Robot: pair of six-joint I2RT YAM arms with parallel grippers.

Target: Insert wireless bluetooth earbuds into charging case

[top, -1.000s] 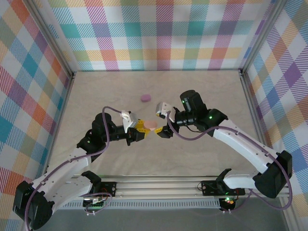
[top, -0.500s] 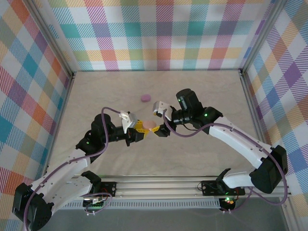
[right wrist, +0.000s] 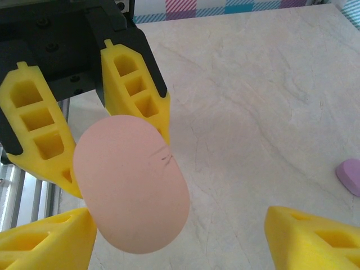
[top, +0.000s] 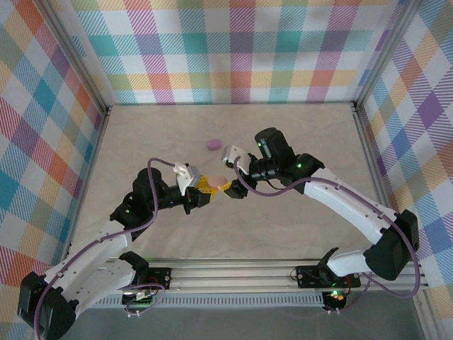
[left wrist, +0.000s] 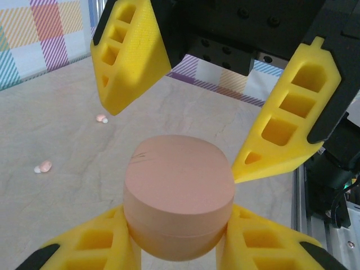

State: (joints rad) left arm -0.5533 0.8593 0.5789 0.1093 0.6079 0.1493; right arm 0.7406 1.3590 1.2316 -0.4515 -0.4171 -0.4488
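Left gripper [left wrist: 177, 218] clamps the round pink plastic charging case [left wrist: 179, 180]. Right gripper [right wrist: 179, 216] gapes alongside; closing off-centre could dislodge it.

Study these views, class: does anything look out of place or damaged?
One earbud and another lie loose and apart on the table, outside any case. The pink case, gripped by the left pincer, bears a thin dark scratch-like mark on its lid.
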